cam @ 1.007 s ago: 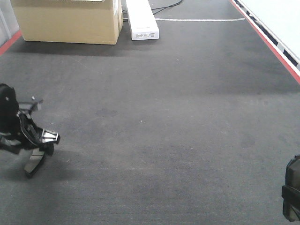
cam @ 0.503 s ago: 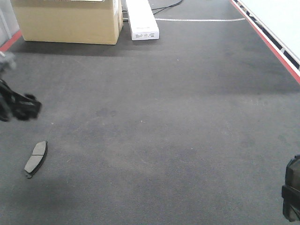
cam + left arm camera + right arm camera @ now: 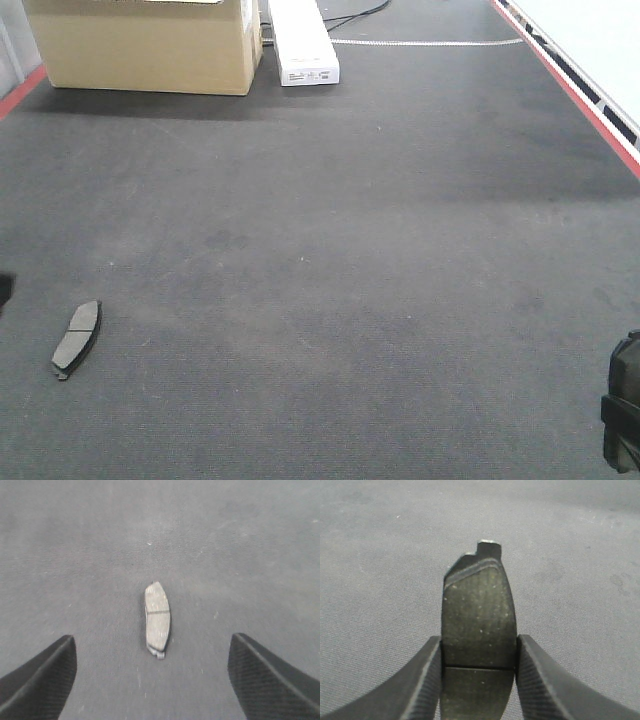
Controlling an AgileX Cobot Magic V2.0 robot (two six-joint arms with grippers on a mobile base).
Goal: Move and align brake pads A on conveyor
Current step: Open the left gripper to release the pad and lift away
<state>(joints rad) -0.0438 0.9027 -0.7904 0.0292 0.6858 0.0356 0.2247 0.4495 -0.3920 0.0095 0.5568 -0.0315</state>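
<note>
On the conveyor [image 3: 350, 250], close to its left edge in the front view, I see one loose pad [image 3: 77, 338] lying flat. Its long axis runs roughly away from the cam w/ a slight lean to the right, and the groove across its middle shows.

Left wrist cam looks down at that same pad. It sits lengthwise, centred betw. the two fingers [image 3: 42, 680] of the left tool [image 3: 152, 640]. That tool is spread wide and gripping nothing. Both fingers are well apart from the pad, one each side, no contact. Small tab on the pad's near end points toward the tool.

Right tool [image 3: 479, 639] is clamped on a second pad [image 3: 479, 600]. Fingers press on its two long edges approx. at the groove line, and the notched end sticks out ahead of the tips, above the belt. Can't tell if it touches the belt.

In the front view only a bit of the right tool shows, at the bottom-right corner, far across the belt from the loose pad.

Far end of the belt: cardboard box [image 3: 140, 45] w/ a white box [image 3: 300, 40] beside it. Red stripe [image 3: 570, 85] runs along the right edge.
</note>
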